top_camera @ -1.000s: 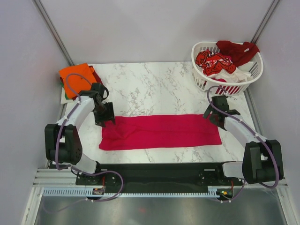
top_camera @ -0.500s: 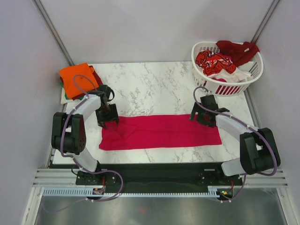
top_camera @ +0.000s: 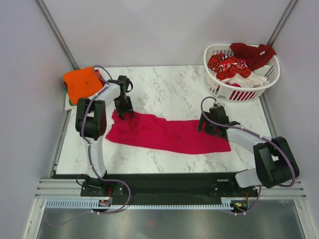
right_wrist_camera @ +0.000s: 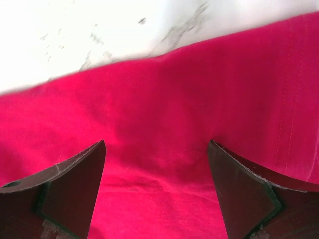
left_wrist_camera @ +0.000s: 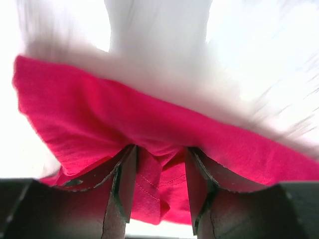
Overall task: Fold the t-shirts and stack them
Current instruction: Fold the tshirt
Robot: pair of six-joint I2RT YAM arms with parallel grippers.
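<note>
top cam has the magenta t-shirt lying rumpled on the marble table between the arms. the left wrist cam shows the left gripper pinching a fold of it. right gripper is spread wide just over the cloth. white basket sits far right, pale walls all round.

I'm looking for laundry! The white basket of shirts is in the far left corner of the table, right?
No. The white basket of shirts is in the far right corner of the table, as the top external view shows. An orange shirt lies far left.
</note>
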